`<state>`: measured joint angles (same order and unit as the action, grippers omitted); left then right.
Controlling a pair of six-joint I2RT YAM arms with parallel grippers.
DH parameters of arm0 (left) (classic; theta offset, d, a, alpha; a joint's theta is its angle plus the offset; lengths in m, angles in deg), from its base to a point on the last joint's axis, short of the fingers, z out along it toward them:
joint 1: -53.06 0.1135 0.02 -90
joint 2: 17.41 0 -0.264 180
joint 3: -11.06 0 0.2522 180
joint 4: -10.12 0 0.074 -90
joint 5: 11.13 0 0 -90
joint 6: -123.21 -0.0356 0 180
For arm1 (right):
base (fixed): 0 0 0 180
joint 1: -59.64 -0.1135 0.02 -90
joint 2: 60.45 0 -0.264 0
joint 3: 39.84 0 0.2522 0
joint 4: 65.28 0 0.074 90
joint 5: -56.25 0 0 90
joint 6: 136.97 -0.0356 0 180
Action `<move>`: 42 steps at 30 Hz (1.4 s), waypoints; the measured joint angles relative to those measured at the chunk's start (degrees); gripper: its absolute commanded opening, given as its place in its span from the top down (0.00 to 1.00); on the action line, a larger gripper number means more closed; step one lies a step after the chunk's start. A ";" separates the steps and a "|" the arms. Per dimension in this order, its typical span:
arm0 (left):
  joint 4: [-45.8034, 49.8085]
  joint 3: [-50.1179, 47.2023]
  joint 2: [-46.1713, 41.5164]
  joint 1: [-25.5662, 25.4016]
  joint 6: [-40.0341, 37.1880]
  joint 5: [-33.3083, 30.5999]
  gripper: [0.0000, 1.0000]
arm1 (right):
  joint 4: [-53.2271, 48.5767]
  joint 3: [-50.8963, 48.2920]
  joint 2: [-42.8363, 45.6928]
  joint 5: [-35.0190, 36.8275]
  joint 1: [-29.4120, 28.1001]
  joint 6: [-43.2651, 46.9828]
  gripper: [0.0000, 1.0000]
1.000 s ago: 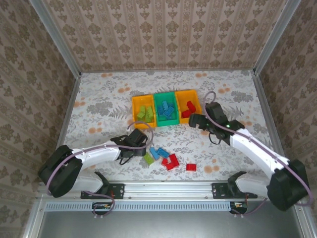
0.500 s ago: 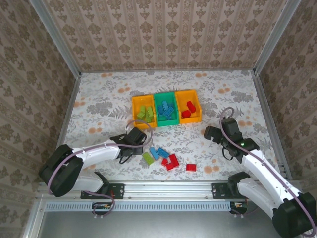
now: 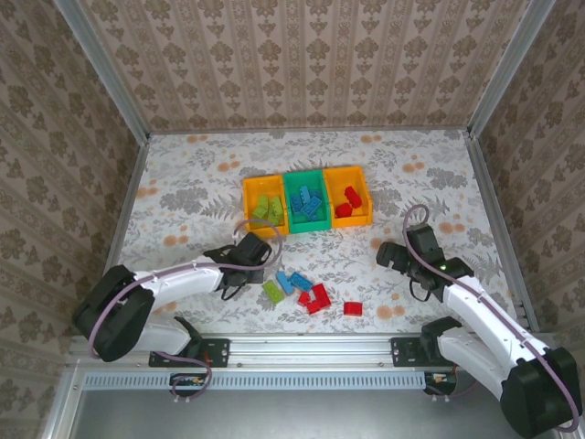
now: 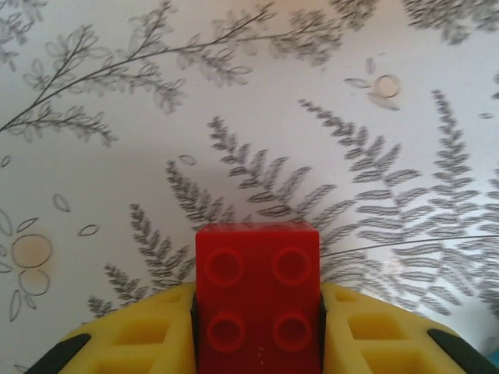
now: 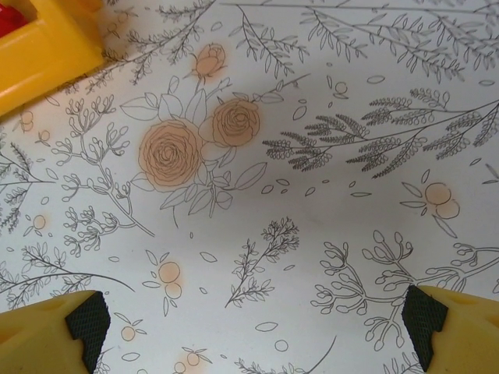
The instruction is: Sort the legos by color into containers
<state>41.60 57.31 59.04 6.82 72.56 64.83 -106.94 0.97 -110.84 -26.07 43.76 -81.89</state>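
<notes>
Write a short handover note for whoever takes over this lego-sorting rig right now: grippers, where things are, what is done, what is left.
Left gripper: shut on a red brick, beside the loose pile.
Right gripper: open and empty, near the right orange bin.
Done: lime bricks lie in the left orange bin, blue ones in the green bin, red ones in the right orange bin.
Left: bin the held brick, then the loose lime brick, blue bricks and red bricks in front of the bins.
</notes>
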 measured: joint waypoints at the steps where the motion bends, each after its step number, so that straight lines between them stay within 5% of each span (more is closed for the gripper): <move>1: 0.35 0.85 0.00 -0.46 -0.17 0.02 0.78 | 0.48 -0.33 -0.02 -0.44 0.00 -0.22 0.02; 9: -0.63 17.66 1.55 -3.32 -5.40 0.85 0.79 | 2.08 -2.43 -0.15 -3.72 -0.37 -3.96 0.07; 21: -4.28 55.69 30.69 -3.69 -15.91 13.64 0.79 | 2.25 -3.78 -1.99 -4.96 -7.48 -9.49 0.08; 29: -4.11 66.73 43.12 -0.98 -15.58 20.98 0.76 | 2.69 -3.78 -5.66 -4.90 -12.48 -10.32 0.07; 42: -7.10 66.20 45.64 1.97 -11.91 25.59 0.28 | 0.26 -2.71 -7.34 -1.46 -25.73 -12.98 0.09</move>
<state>34.50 123.52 104.67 8.79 60.65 90.42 -106.68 -1.74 -118.18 -27.54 18.03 -94.87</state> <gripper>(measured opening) 0.680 0.918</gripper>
